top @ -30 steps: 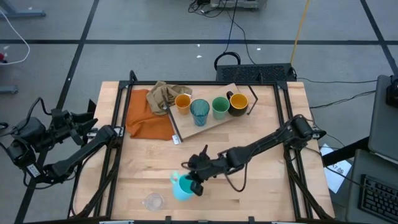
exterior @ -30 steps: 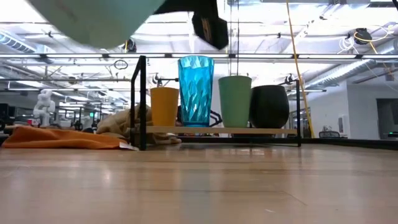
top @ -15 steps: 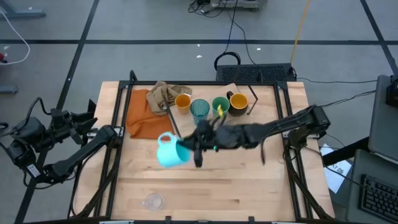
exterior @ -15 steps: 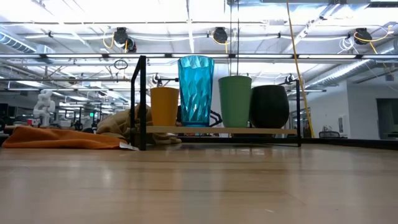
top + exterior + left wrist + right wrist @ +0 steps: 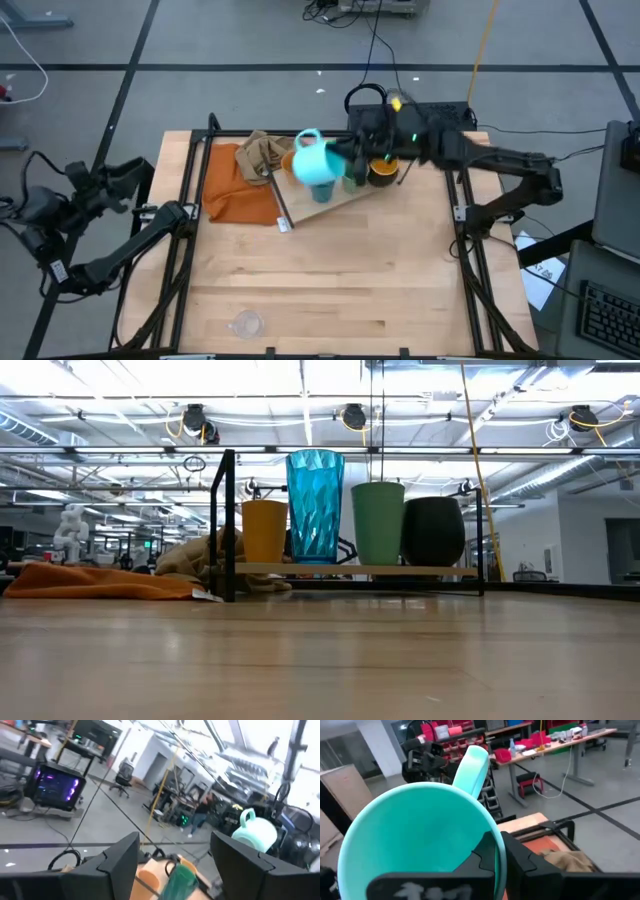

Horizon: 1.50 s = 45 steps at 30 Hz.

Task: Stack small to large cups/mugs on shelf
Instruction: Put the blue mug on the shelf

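Above the shelf (image 5: 345, 200) — light-blue mug (image 5: 314, 161), tipped sideways, handle up.

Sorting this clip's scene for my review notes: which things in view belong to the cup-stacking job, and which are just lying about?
Job:
- light-blue mug, held aloft in the shut right hand
- orange cup, teal tumbler, green cup, black mug, all on the shelf
- clear glass, on the table's near edge

Lying about:
- orange cloth
- tan rag
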Tool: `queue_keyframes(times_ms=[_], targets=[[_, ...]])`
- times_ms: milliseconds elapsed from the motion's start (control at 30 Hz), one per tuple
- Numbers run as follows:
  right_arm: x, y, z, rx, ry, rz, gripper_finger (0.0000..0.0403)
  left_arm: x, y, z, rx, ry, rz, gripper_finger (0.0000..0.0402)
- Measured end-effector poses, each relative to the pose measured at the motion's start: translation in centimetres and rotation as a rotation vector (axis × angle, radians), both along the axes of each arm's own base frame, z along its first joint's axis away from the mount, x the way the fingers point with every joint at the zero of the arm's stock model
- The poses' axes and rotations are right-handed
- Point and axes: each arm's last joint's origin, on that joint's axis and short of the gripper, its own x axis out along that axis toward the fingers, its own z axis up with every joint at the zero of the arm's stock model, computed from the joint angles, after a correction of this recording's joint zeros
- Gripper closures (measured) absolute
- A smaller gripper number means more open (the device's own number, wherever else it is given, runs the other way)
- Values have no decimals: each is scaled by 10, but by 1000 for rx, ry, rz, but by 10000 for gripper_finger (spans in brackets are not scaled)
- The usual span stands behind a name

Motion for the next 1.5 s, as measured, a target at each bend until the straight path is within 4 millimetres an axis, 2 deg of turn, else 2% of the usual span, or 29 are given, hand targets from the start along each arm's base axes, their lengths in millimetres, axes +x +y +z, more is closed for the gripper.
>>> queue_keyframes(times_ms=[167,333,600,867,1033,1133,1500], targets=[[-22,-41,6,-21,-4,61,403,18,17,-7,-23,-29,46,158],[-37,-83,3,24,-2,50,403,37,36,-15,-12,-69,67,158],[-30,-143,-12,66,-62,-5,403,52,54,-21,58,-48,89,158],[-19,-190,27,-44,-125,-81,403,62,65,-19,32,11,83,158],[-14,-211,43,-76,3,-113,403,65,67,-18,48,39,87,158],[-11,-218,43,-64,78,-131,403,65,67,-18,57,49,89,158],[-5,-234,-5,18,410,-205,403,65,67,-18,54,48,89,158]])
